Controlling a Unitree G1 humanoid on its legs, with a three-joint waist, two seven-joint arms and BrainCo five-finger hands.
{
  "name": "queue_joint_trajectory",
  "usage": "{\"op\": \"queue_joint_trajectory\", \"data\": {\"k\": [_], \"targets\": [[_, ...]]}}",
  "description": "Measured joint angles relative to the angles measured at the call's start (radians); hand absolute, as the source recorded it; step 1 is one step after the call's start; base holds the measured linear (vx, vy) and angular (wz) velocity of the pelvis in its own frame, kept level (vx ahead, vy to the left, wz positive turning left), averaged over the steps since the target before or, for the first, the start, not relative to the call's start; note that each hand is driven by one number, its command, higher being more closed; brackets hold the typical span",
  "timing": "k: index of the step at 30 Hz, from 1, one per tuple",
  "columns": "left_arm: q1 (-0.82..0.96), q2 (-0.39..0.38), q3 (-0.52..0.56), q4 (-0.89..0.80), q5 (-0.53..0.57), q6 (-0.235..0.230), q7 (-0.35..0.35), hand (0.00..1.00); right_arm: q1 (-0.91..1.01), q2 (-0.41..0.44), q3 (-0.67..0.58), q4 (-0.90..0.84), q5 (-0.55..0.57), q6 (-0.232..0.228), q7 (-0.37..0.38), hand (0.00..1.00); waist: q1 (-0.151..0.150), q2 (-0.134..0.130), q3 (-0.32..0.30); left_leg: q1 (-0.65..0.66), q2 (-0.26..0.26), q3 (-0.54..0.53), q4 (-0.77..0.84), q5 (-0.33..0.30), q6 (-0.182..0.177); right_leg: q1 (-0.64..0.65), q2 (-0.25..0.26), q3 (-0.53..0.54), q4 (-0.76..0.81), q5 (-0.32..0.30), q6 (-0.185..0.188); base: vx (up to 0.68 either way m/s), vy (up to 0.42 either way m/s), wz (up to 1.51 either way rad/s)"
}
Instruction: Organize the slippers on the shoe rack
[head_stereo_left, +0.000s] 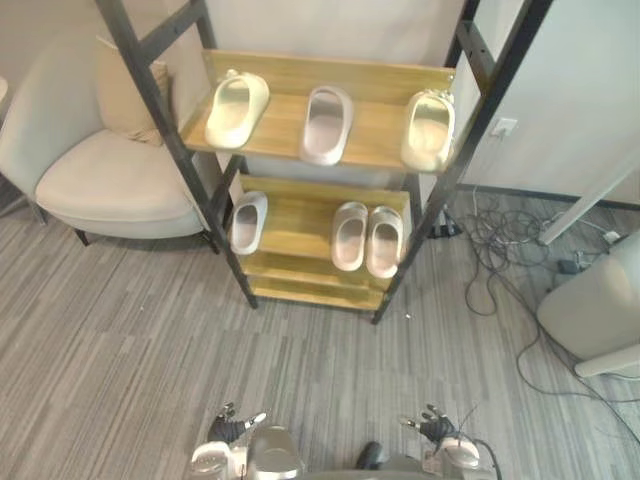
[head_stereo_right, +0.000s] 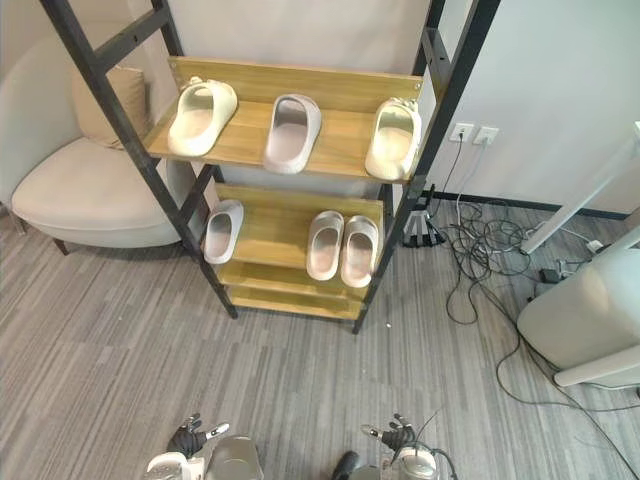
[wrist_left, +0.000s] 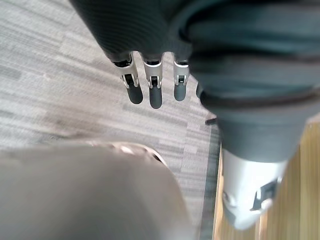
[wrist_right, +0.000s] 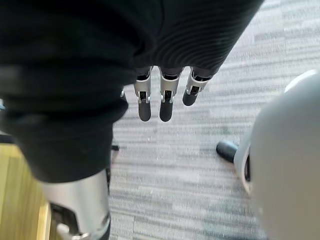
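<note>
Both arms hang low in front of the rack (head_stereo_left: 380, 78), well short of it. The left hand (head_stereo_left: 232, 429) shows at the bottom edge of the head views on the robot's left. The right hand (head_stereo_left: 432, 428) is across from it on the right, both over the grey striped floor (head_stereo_left: 120, 340). Seen from the wrists, the left hand's fingers (wrist_left: 155, 95) are straight and side by side, holding nothing. The right hand's fingers (wrist_right: 166, 107) are the same (loose, uncurled, nothing between them and the thumb). Every slipper is up on the rack, well apart from either hand. On the top shelf (head_stereo_left: 280, 125) a left cream slipper (head_stereo_left: 236, 108) lies a little askew at the left end. A grey slipper (head_stereo_left: 326, 124) lies in the middle and a right cream slipper (head_stereo_left: 429, 128) at the right end by the black post, the three spaced apart from one another. On the middle shelf (head_stereo_left: 300, 225) a lone slipper (head_stereo_left: 248, 221), pale grey, lies at the left end. A pale grey pair (head_stereo_left: 349, 235) sits side by side toward the right, the two just touching or nearly so. Any print on the slippers is too small to make out. A pale armchair (head_stereo_left: 110, 180) stands left of the rack, and cables (head_stereo_left: 495, 250) trail over the floor to its right
</note>
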Motion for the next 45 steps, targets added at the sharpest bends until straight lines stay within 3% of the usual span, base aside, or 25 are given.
{"op": "queue_joint_trajectory", "data": {"k": [1,2,4,6,8,9,10,12,15,16,17,18,19,23,33,36,39,43,45], "targets": [[-0.001,0.016,0.002,0.002,-0.005,0.000,0.003,0.00,0.002,0.011,0.006,0.000,-0.001,0.000,-0.008,0.00,0.003,-0.028,-0.004,0.040,-0.048,0.021,-0.068,0.108,0.034,0.020,-0.031,0.019,-0.027,0.008,0.045,0.25,0.256,0.00],[-0.001,0.021,0.002,0.001,-0.007,-0.001,0.003,0.00,0.003,0.017,0.007,0.000,-0.002,0.000,-0.006,0.00,0.003,-0.039,-0.006,0.043,-0.059,0.023,-0.081,0.109,0.036,0.020,-0.036,0.018,-0.033,0.011,0.050,0.26,0.208,0.03],[-0.009,0.053,0.000,0.004,-0.008,0.004,0.001,0.00,0.000,0.064,0.004,-0.001,-0.002,-0.001,-0.006,0.00,0.006,-0.099,-0.010,0.054,-0.111,0.041,-0.095,0.098,0.054,0.035,-0.078,0.011,-0.056,0.015,0.059,0.26,0.151,0.09],[-0.012,0.054,-0.001,0.004,-0.008,0.004,0.001,0.00,0.002,0.069,0.003,-0.001,-0.003,-0.001,-0.006,0.00,0.006,-0.106,-0.009,0.073,-0.127,0.042,-0.096,0.076,0.081,0.045,-0.097,0.009,-0.030,0.028,0.082,0.18,0.129,0.01],[-0.011,0.047,-0.001,0.020,-0.008,0.004,-0.002,0.00,0.001,0.061,0.000,-0.007,-0.005,-0.001,-0.005,0.00,0.008,-0.094,-0.004,0.134,-0.134,0.050,-0.135,0.060,0.087,0.000,-0.141,0.028,0.138,0.014,0.090,0.13,0.166,-0.20],[-0.007,0.048,-0.004,0.025,-0.008,0.005,-0.002,0.00,0.003,0.059,-0.002,-0.016,-0.006,-0.001,-0.004,0.00,0.007,-0.091,-0.004,0.178,-0.143,0.059,-0.169,0.061,0.089,-0.045,-0.179,0.044,0.275,0.012,0.084,0.11,0.237,-0.17],[0.000,0.059,-0.017,0.025,-0.008,0.005,-0.003,0.00,0.009,0.063,-0.017,-0.028,-0.006,-0.001,-0.003,0.00,0.004,-0.095,-0.005,0.234,-0.171,0.062,-0.210,0.062,0.100,-0.120,-0.258,0.058,0.497,0.021,0.028,0.07,0.167,-0.02],[0.001,0.067,-0.023,0.024,-0.007,0.004,-0.002,0.00,0.001,0.064,-0.017,-0.038,-0.006,0.004,-0.001,0.00,0.002,-0.108,-0.009,0.262,-0.189,0.040,-0.218,0.053,0.112,-0.148,-0.282,0.067,0.597,-0.020,-0.001,0.10,0.093,0.34],[0.000,0.065,-0.024,0.023,-0.007,0.004,-0.003,0.00,0.004,0.060,0.003,-0.037,-0.002,0.006,0.014,0.00,-0.008,-0.106,-0.008,0.307,-0.190,-0.017,-0.246,0.052,0.115,-0.151,-0.192,0.066,0.530,-0.132,0.017,0.14,-0.034,0.63],[0.001,0.069,-0.021,0.022,-0.006,0.003,-0.004,0.00,0.009,0.066,0.012,-0.035,0.000,0.001,0.018,0.00,-0.006,-0.123,-0.016,0.306,-0.203,-0.026,-0.244,0.059,0.101,-0.145,-0.138,0.064,0.350,-0.077,-0.014,0.10,-0.082,0.47],[0.001,0.074,-0.020,0.022,-0.006,0.003,-0.006,0.00,0.009,0.067,0.013,-0.034,0.000,0.001,0.020,0.00,-0.002,-0.134,-0.017,0.305,-0.218,-0.029,-0.244,0.057,0.099,-0.148,-0.129,0.056,0.297,-0.060,-0.027,0.15,-0.115,0.26],[0.002,0.067,-0.020,0.024,-0.006,0.005,-0.007,0.00,0.002,0.058,0.012,-0.025,0.000,0.002,0.020,0.00,-0.001,-0.129,-0.023,0.311,-0.218,-0.040,-0.245,0.055,0.094,-0.113,-0.123,0.043,0.240,-0.069,-0.019,0.15,-0.096,0.08],[0.004,0.045,-0.021,0.025,-0.003,0.006,-0.007,0.00,-0.009,0.045,0.013,-0.012,0.000,0.003,0.022,0.00,-0.002,-0.088,-0.026,0.312,-0.200,-0.044,-0.263,0.060,0.086,-0.070,-0.079,0.031,0.140,-0.037,-0.010,0.16,-0.091,0.06],[0.013,0.034,-0.020,0.025,0.011,0.005,-0.009,0.00,0.006,0.044,0.014,-0.011,0.005,-0.003,0.020,0.00,-0.002,-0.069,-0.033,0.328,-0.187,-0.052,-0.299,0.068,0.074,-0.019,-0.032,0.017,0.023,0.009,-0.011,0.10,-0.068,0.01],[0.013,0.044,-0.022,0.026,0.047,0.005,-0.010,0.00,0.031,0.042,0.058,-0.081,-0.003,-0.019,-0.006,0.00,-0.003,-0.092,-0.048,0.348,-0.209,-0.035,-0.336,0.073,0.076,0.034,-0.011,0.038,-0.129,0.099,0.009,0.01,-0.003,-0.07],[0.013,0.046,-0.024,0.026,0.053,0.005,-0.009,0.00,0.035,0.035,0.078,-0.262,-0.005,-0.017,-0.033,0.00,-0.005,-0.092,-0.048,0.347,-0.215,-0.013,-0.339,0.077,0.082,0.026,-0.014,0.061,-0.139,0.118,0.011,-0.08,0.032,-0.24],[0.014,0.048,-0.044,0.027,0.072,0.004,-0.011,0.00,0.042,0.009,0.088,-0.597,0.028,-0.070,-0.024,0.00,-0.011,-0.088,-0.061,0.336,-0.215,0.019,-0.345,0.084,0.093,-0.007,-0.012,0.099,-0.143,0.137,0.005,-0.11,0.003,-0.29],[0.041,0.045,-0.044,0.044,0.069,0.003,-0.007,0.00,0.187,0.048,0.130,-0.954,-0.108,-0.054,-0.067,0.00,-0.027,-0.079,-0.094,0.340,-0.214,0.042,-0.371,0.095,0.095,-0.023,-0.005,0.127,-0.153,0.147,0.004,-0.04,-0.027,-0.19],[0.049,0.046,-0.044,0.044,0.070,0.003,-0.005,0.00,0.215,0.057,0.137,-0.982,-0.132,-0.052,-0.066,0.00,-0.030,-0.077,-0.096,0.343,-0.215,0.045,-0.376,0.097,0.096,-0.024,-0.004,0.132,-0.154,0.149,0.004,0.00,-0.021,-0.14]]}}
